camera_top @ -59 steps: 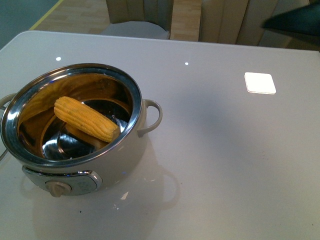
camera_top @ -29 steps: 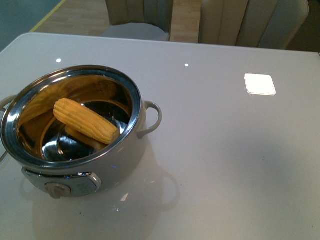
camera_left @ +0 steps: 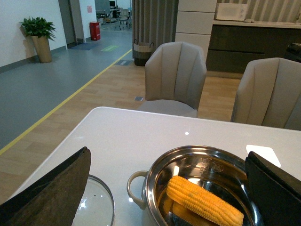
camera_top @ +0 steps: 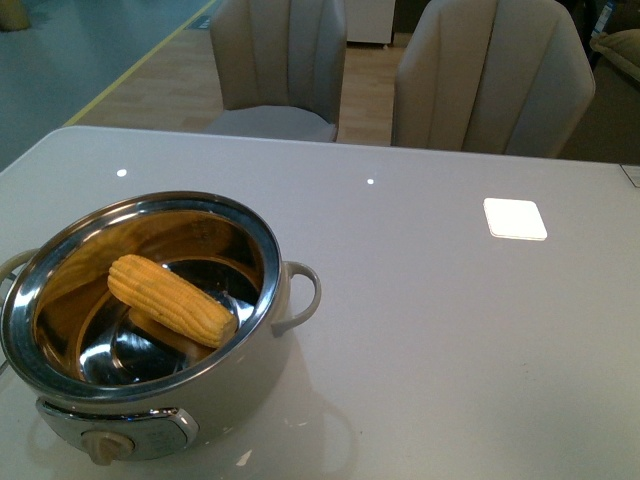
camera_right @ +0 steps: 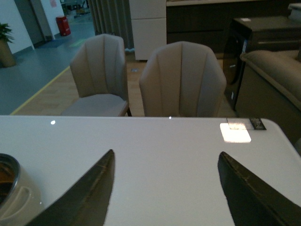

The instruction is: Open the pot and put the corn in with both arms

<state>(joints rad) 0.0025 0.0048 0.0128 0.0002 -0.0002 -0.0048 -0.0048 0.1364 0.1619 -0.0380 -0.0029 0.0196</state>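
Note:
The cream pot (camera_top: 240,385) stands open at the front left of the white table (camera_top: 450,330). The yellow corn (camera_top: 170,299) lies slanted inside on the steel bottom. Neither arm shows in the front view. In the left wrist view my left gripper (camera_left: 167,186) is open and empty, raised above and in front of the pot (camera_left: 153,176), with the corn (camera_left: 204,206) showing between its fingers (camera_left: 51,193). A glass lid (camera_left: 96,205) lies on the table beside the pot. In the right wrist view my right gripper (camera_right: 164,183) is open and empty over bare table, with the pot's handle (camera_right: 19,205) at the edge.
Two beige chairs (camera_top: 490,75) stand behind the table's far edge. A bright square light patch (camera_top: 515,218) lies on the table at the right. A dark sofa (camera_right: 270,80) and cabinets stand further off.
The front view has tilted upward, so the chairs now show and the pot sits lower in the picture. A dark arm at the top right earlier has left the view. The corn has not moved.

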